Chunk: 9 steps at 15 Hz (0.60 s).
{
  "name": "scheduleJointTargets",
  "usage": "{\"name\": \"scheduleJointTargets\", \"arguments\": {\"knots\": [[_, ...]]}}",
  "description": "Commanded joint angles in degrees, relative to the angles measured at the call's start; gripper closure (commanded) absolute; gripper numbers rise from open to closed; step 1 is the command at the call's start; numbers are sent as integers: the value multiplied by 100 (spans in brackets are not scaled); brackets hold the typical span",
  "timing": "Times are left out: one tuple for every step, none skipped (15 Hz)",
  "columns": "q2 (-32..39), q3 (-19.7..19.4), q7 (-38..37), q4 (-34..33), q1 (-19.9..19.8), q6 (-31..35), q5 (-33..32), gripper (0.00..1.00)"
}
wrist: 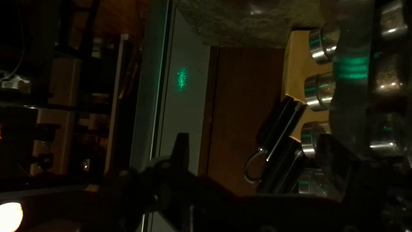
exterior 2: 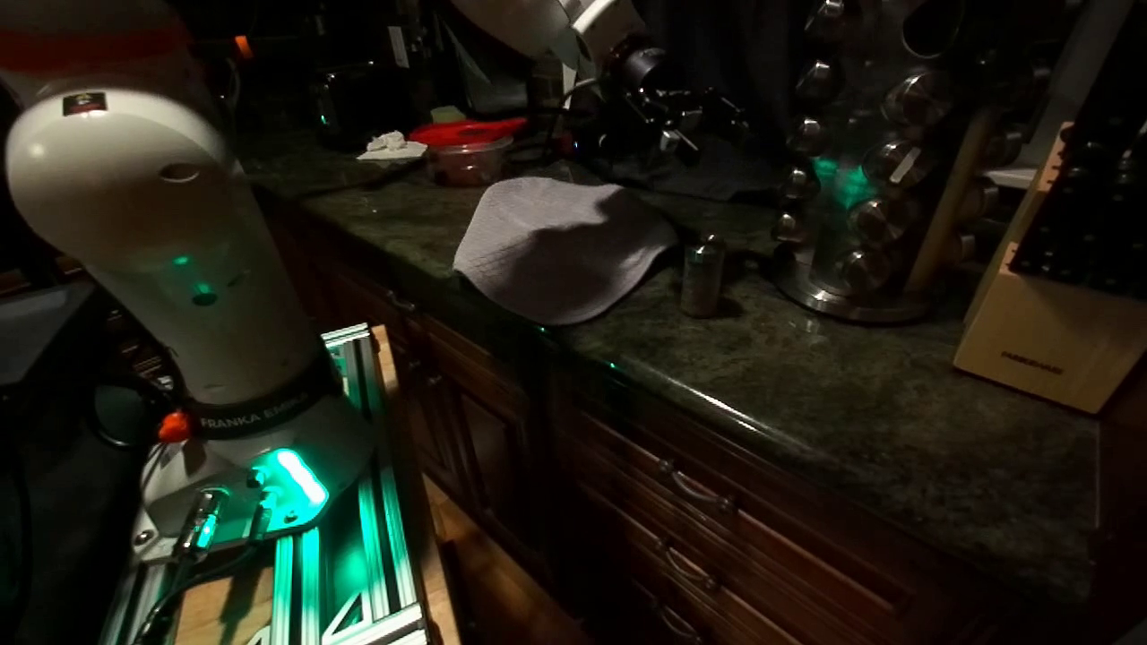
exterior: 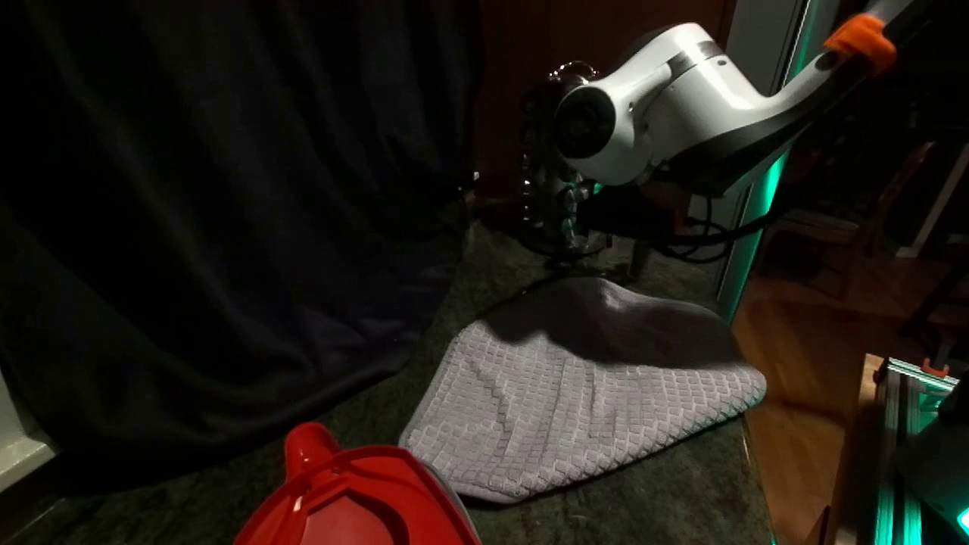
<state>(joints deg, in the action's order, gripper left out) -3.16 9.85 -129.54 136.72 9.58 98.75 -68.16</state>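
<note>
Your gripper (wrist: 252, 137) hung spread wide, spice rack (wrist: 352, 93) stood near it on the counter (exterior 2: 806, 376), loose jar (exterior 2: 703, 279) sat upright between rack and grey cloth (exterior 2: 564, 242), knife block (wrist: 299, 61) stood past the rack in your wrist view.

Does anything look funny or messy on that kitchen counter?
Yes, a bit. One small jar stands on the counter, while similar jars sit in the rack, so it seems out of place. The gray cloth beside it is rumpled instead of lying flat. I see no clear spill, but it's dark.
</note>
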Motion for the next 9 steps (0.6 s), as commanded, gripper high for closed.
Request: {"name": "scheduleJointTargets", "arguments": {"knots": [[-1077,-181,1147,523,-61,850,144,0],[-1293,-271,1460,587,-79,1123,119,0],[-1475,-371,1788,627,-98,1364,138,0],[-1644,-482,2121,667,-116,1618,203,0],[-1799,-622,2471,705,-137,1939,296,0],[-1936,-740,2811,741,-158,2165,433,0],[-2014,-836,3163,734,-192,2285,612,0],[-2091,-910,3487,759,-227,2397,773,0],[-2108,-977,3814,747,-266,2474,956,0]]}}
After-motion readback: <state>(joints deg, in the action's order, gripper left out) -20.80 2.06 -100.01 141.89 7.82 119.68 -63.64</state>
